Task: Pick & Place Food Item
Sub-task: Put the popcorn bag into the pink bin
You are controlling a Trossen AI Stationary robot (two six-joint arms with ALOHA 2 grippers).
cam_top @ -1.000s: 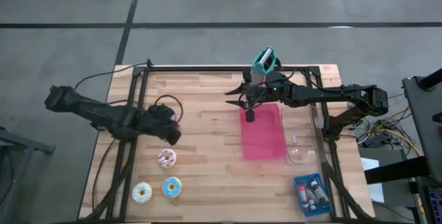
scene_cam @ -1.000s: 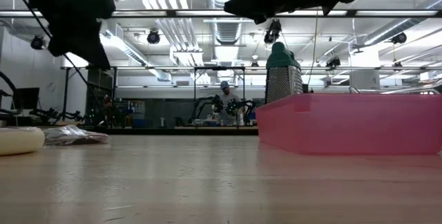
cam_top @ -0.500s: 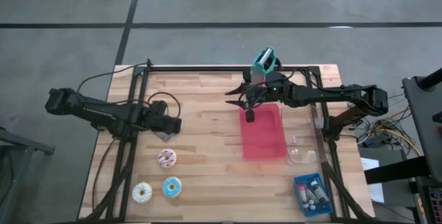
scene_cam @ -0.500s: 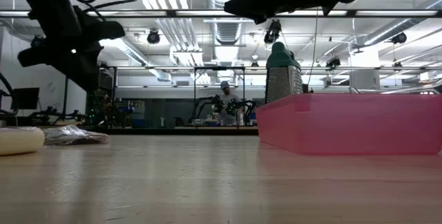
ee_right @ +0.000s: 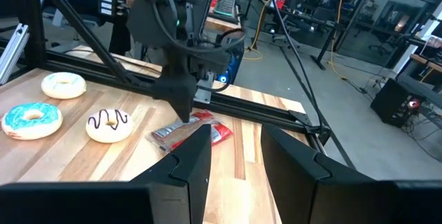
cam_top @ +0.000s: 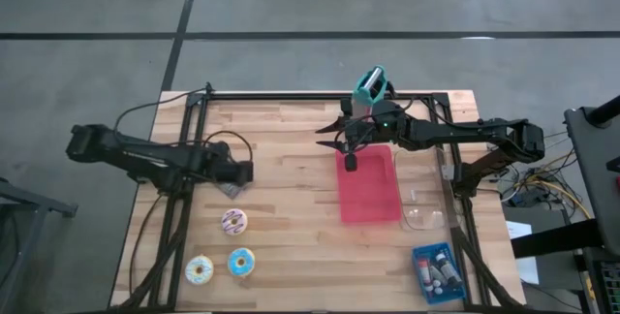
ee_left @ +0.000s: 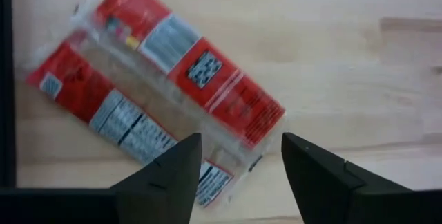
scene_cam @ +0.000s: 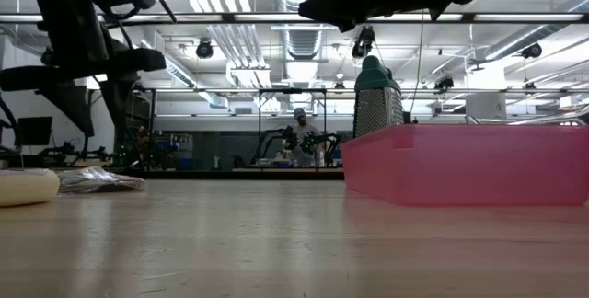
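From above, the left gripper (cam_top: 244, 172) is hovering over the flat red-and-clear plastic food packet (cam_top: 230, 188) lying on the wooden worktop (cam_top: 291, 227), while the right gripper (cam_top: 329, 137) is hanging by the pink plastic bin (cam_top: 369, 198). The left wrist view is showing the fingers (ee_left: 166, 175) spread open above the packet (ee_left: 155, 92); its label print is unreadable. In the right wrist view, the fingers (ee_right: 190, 158) are standing parted, holding nothing.

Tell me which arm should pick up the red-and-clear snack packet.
Left. Its pincer hangs open directly above the red-and-clear plastic snack packet on the wooden table. The right pincer hovers at the pink plastic bin, well away from the packet.
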